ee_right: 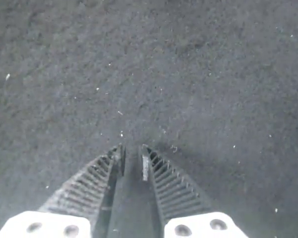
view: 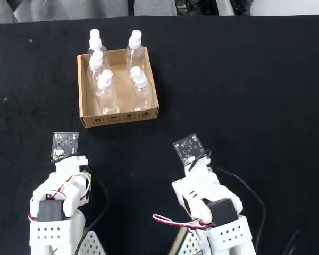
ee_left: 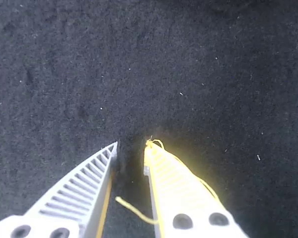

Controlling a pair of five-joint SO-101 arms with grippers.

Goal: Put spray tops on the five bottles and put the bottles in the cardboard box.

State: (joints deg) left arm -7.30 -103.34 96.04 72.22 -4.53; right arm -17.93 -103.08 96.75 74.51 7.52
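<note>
Five spray-topped bottles point(view: 107, 94) stand packed in the cardboard box point(view: 119, 116), toward the far-left of the surface point(view: 244, 79), so we judge the task done. Both arms sit folded at the near edge, well apart from the box, likely parked. Left tool point(ee_left: 130, 148): narrow gap, grips nothing. Right tool point(ee_right: 131, 151): same. We see wide room from the box to the right edge.
</note>
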